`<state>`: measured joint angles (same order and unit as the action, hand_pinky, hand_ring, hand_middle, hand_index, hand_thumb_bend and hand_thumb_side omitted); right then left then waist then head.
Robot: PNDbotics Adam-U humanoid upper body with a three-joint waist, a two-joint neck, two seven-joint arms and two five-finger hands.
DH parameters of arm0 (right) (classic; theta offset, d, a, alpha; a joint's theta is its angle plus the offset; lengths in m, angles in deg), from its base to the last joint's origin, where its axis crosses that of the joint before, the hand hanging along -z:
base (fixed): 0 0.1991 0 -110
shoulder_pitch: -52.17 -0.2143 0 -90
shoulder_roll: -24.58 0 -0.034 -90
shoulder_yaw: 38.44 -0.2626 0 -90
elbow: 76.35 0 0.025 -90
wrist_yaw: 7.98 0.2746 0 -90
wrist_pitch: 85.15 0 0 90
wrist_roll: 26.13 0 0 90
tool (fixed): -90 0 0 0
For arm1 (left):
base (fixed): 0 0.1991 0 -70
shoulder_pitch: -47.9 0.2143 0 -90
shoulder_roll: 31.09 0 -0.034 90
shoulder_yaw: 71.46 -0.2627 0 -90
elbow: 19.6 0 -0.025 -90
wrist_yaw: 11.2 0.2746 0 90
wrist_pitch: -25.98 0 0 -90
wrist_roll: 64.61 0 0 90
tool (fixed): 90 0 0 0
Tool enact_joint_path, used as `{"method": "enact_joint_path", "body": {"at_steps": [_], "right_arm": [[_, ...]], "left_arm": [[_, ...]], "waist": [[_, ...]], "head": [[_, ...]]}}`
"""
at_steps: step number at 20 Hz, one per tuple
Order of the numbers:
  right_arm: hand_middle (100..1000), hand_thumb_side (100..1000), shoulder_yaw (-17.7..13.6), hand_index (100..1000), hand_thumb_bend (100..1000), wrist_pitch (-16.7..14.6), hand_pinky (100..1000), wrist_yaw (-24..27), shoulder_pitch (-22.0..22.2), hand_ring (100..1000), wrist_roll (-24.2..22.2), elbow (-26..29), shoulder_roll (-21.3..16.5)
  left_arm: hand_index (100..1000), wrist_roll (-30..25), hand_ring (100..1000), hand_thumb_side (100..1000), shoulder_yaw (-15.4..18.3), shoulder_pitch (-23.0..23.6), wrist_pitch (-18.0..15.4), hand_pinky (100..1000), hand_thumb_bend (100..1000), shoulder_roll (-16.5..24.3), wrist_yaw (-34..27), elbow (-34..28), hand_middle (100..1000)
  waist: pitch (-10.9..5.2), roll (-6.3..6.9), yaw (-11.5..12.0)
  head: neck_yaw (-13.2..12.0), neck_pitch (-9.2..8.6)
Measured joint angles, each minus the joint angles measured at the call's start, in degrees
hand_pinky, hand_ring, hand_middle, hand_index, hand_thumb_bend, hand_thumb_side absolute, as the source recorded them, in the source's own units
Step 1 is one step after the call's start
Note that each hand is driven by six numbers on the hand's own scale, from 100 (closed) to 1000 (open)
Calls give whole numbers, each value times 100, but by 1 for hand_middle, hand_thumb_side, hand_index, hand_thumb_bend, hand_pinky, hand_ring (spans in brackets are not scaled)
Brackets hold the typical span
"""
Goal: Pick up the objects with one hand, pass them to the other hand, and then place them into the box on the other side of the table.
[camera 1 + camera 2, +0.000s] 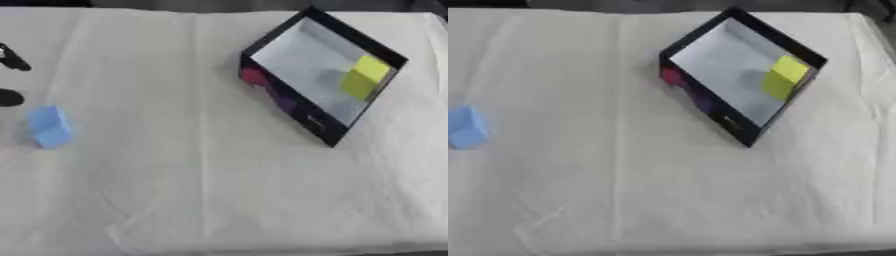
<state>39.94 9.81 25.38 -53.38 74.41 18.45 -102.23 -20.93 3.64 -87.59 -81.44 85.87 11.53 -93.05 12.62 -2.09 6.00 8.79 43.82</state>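
Covering the whole table is one white cloth (201, 165), creased from front to back and puckered near its front edge. Two blocks and one box are the task's things in sight. One blue block (49, 126) stands on the cloth at the far left, near the table's left edge, upright and slightly turned, with nothing touching it. One black box (320, 75) sits on the right half toward the back, rotated so that a corner points to the front; its walls are dark, its floor pale grey, and its outer front wall carries a pink and a purple patch whose details I cannot read. Inside the box, against the right-hand wall, lies one yellow block (364, 76), a lighter top face and a darker side face showing. The blue block and the box are well apart, with a broad stretch of bare cloth between them. Of the robot, only two small black parts show at the left edge of the left eye view, above the blue block and clear of it: these belong to the left hand (10, 97), and I cannot tell whether its fingers are spread or curled, though it holds nothing that can be seen. The right eye view does not show these parts at all. The right hand appears in neither view.
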Motion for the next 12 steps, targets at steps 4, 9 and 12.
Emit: {"method": "enact_joint_path", "body": {"at_steps": [4,9,12], "right_arm": [[892,419,0,1000,100,9,719,-11,26,978,10,-12,0],[892,424,0,1000,100,25,720,-39,48,978,23,-17,0],[891,426,0,1000,100,37,720,-56,52,978,33,-17,0]], "left_arm": [[860,113,869,729,-175,80,209,917,736,90,238,-106,780],[851,440,866,715,-444,125,667,921,730,89,537,-128,768],[851,538,867,727,-547,129,827,923,746,81,571,-65,766]], "waist": [[0,0,-7],[0,0,-22],[0,0,-26]], "head": [[-20,0],[-90,0],[-153,0]]}}
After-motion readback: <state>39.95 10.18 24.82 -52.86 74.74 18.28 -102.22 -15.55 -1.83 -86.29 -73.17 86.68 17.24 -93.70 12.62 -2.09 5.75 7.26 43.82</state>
